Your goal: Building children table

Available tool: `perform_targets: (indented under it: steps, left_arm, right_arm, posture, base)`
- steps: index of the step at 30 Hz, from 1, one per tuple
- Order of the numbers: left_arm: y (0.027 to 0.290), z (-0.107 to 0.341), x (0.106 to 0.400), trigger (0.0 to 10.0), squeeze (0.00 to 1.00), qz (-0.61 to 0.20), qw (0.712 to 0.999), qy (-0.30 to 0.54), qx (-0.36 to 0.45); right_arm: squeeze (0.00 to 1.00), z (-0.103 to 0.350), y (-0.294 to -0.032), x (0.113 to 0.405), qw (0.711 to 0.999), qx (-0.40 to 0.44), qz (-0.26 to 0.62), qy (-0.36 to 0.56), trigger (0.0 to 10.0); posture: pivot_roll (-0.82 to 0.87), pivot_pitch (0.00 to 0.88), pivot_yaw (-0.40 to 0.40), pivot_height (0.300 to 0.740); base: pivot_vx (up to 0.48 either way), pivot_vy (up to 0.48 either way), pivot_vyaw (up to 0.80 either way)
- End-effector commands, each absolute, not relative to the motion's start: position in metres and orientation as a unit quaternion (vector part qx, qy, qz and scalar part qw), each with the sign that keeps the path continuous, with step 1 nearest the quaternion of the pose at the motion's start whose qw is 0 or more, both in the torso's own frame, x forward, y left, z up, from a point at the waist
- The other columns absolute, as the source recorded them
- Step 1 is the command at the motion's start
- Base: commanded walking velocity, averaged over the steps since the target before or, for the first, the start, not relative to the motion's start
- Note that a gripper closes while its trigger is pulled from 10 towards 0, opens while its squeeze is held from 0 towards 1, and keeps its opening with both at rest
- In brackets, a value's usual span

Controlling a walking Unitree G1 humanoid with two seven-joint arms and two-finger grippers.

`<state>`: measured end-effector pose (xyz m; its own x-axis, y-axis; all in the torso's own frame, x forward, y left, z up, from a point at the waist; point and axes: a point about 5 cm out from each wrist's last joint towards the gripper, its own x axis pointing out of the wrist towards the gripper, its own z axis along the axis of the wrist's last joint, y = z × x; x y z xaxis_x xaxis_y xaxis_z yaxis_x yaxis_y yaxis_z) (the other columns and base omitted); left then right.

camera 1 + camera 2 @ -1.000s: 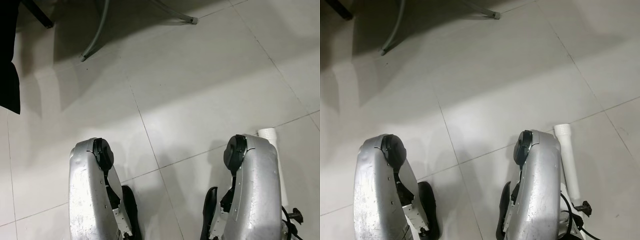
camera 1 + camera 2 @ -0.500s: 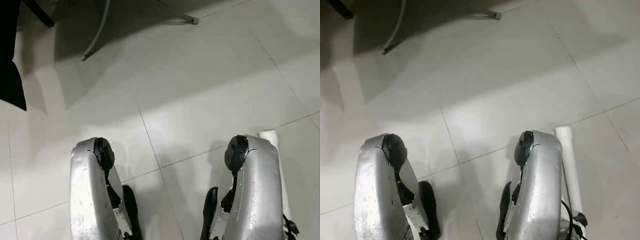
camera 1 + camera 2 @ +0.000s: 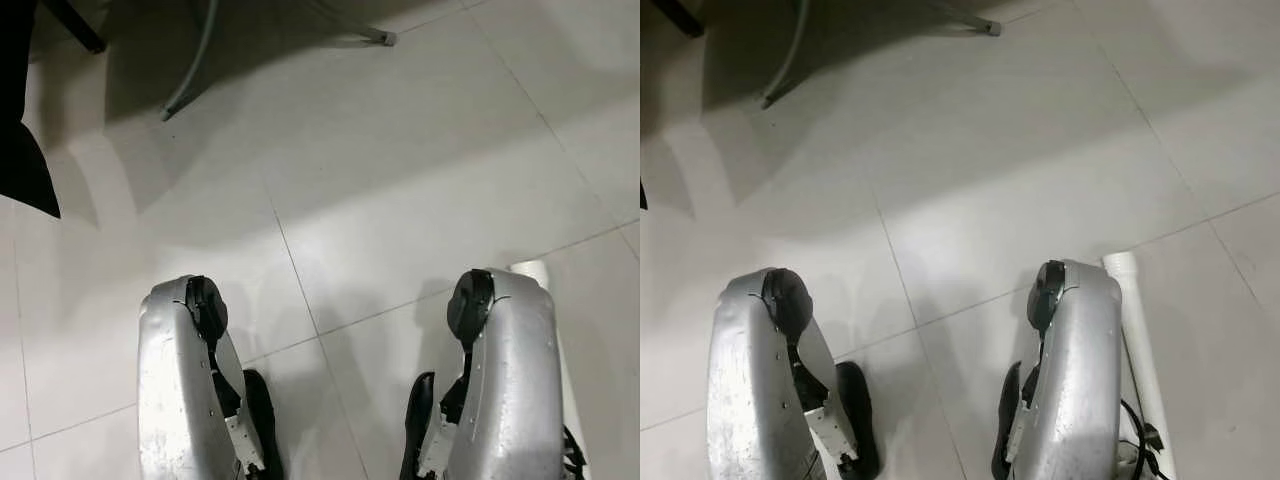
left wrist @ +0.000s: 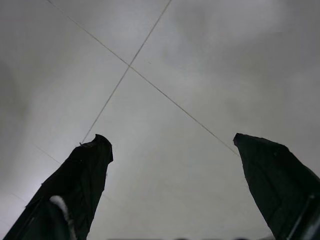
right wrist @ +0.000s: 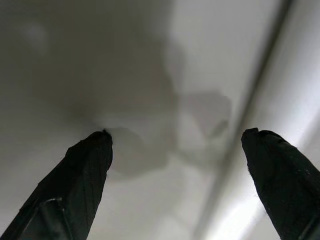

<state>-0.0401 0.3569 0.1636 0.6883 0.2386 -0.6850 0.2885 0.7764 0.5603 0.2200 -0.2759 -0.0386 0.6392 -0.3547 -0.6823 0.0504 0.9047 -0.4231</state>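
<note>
Shifted slightly since a second ago, the white table leg (image 3: pixel 1137 340) at the lower right of the frame now lies closer against the right arm (image 3: pixel 1068 380), its open end just above the arm's shoulder edge. Pale tiled floor (image 3: pixel 400 180) takes up most of the frame, crossed by thin grout lines. Both silver arms hang low, the left arm (image 3: pixel 180 390) at lower left. A grey curved tube (image 3: pixel 195 65) and a thin metal bar with a foot (image 3: pixel 360 30) sit in shadow at the upper edge, a dark cloth-like shape (image 3: pixel 20 130) at upper left. Left claw (image 4: pixel 172 150) gapes wide over bare tile; right claw (image 5: pixel 177 145) is likewise spread wide, empty. A black cable (image 3: pixel 1145 440) lies beside the leg's lower end.
</note>
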Motion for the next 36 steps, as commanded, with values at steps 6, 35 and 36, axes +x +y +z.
perform_targets:
  steps: [6,35,36]
  left_arm:
    - [0.358,0.157,-0.052,10.0,0.0,-0.006,0.85,0.421,0.316]
    - [0.343,0.108,-0.044,10.0,0.0,0.009,0.872,0.41,0.266]
    - [0.342,0.104,-0.044,10.0,0.0,0.011,0.874,0.41,0.261]
  right_arm:
    - [0.0,-0.041,-0.227,0.237,0.916,-0.127,-0.047,0.378,10.0]
    - [0.0,0.11,-0.198,0.281,0.963,-0.165,0.005,0.212,10.0]
    - [0.0,0.115,-0.196,0.278,0.962,-0.168,0.004,0.215,10.0]
  posture:
    - [0.24,0.535,0.132,0.3]
    - [0.1,0.454,0.04,0.35]
    - [0.1,0.444,0.035,0.355]
  base:
    - [0.0,0.0,0.0]
    - [0.0,0.0,0.0]
    - [0.0,0.0,0.0]
